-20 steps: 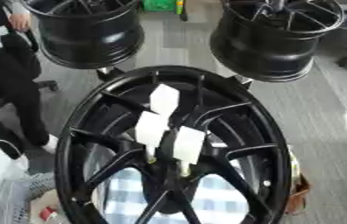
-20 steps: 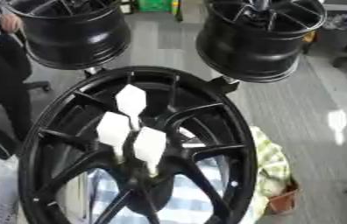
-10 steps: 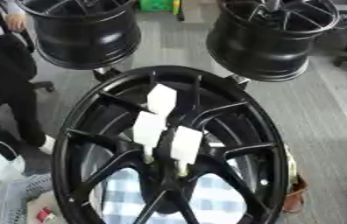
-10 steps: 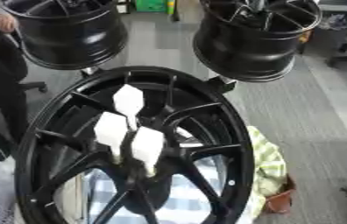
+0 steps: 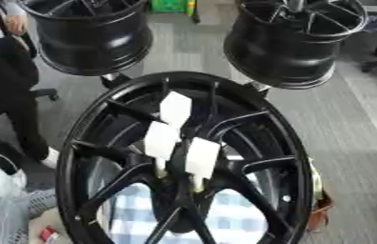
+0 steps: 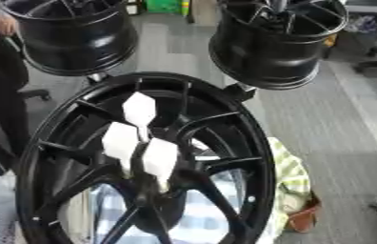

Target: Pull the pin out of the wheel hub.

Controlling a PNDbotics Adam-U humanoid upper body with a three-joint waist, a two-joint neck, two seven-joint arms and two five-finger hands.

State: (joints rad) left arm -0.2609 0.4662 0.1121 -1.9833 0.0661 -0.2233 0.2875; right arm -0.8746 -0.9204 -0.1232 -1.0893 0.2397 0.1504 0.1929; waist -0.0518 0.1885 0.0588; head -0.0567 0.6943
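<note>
Centrally, a big black wheel (image 5: 183, 162) fills both views, spokes meeting at the hub (image 5: 179, 183) low in frame. Three white tagged pins (image 5: 175, 136) stick up from the hub area, close together. Neither robot hand shows, so their state cannot be told. Two more black wheels (image 5: 288, 40) stand behind.

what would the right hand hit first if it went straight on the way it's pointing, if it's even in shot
Neither hand shows in either view, so no line can be read. Ahead of the camera stands the wheel hub, with white tabs at its centre.
</note>
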